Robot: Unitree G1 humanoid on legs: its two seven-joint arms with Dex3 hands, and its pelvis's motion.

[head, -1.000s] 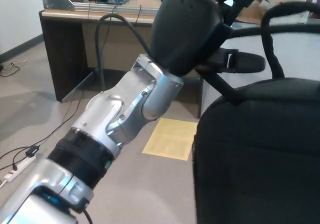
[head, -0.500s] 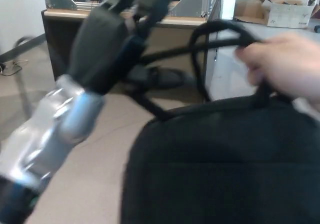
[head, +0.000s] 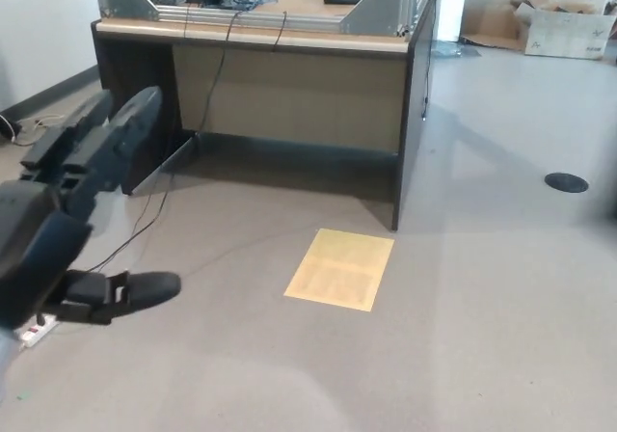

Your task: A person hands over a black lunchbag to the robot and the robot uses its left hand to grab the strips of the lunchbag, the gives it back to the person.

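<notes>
The black lunchbag and the person's hand, both in view half a second before, had left the picture, so the handback was probably done. The left robot hand (head: 72, 210) hung at the left edge over the floor (head: 463, 307), fingers (head: 106, 143) spread wide, holding nothing. The right robot hand was out of view.

Grey floor (head: 501, 287) with a yellow sheet (head: 339, 269) — behind it a dark desk (head: 289, 75), cables trailing.
</notes>
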